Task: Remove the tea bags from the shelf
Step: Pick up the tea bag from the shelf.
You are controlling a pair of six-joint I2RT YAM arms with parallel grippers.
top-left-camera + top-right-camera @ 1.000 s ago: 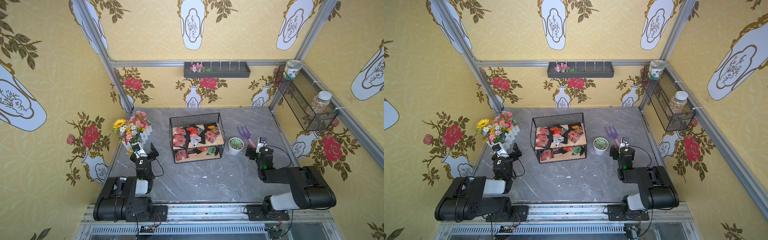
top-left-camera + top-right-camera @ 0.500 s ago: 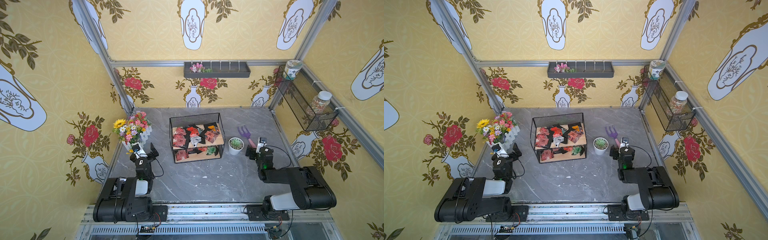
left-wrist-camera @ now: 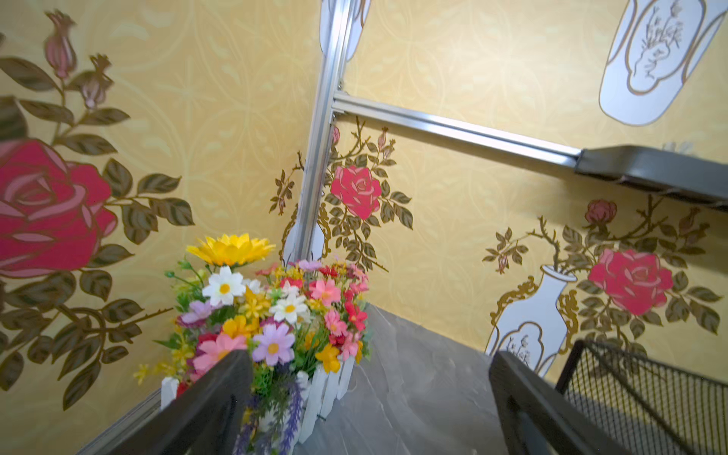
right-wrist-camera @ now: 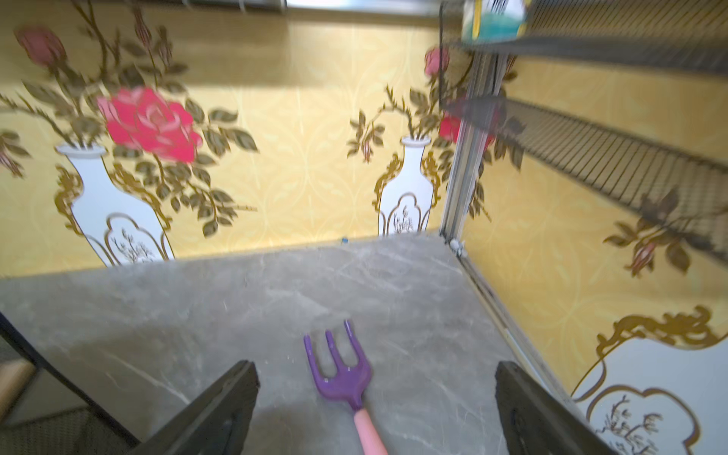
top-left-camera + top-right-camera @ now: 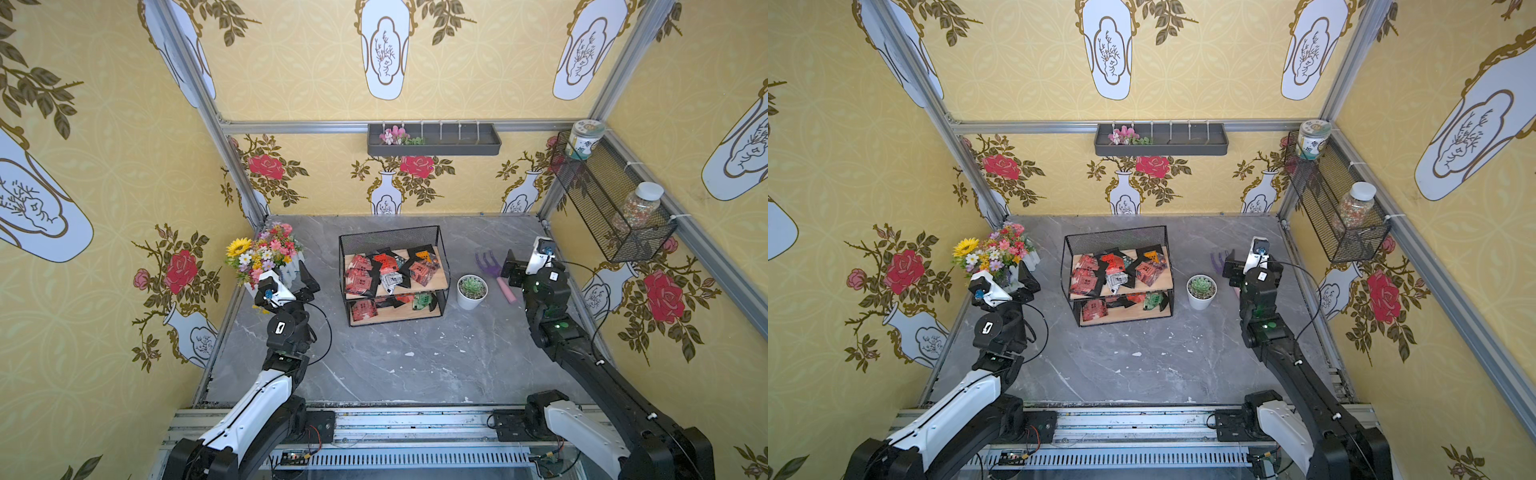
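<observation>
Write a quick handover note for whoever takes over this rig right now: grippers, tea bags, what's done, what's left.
Left gripper: open, empty, beside the flower pot.
Right gripper: open, empty, by the purple garden fork.
Tea bags: all on the shelf, most on the upper board, a few on the lower board.
Done: none removed yet; no bag lies on the table.
Left: take every bag off both tiers.

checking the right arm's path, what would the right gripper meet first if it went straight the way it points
Likely the purple garden fork, on the table just ahead of the right gripper, between its open jaws; past that, the back wall. Depth is unclear.
</observation>
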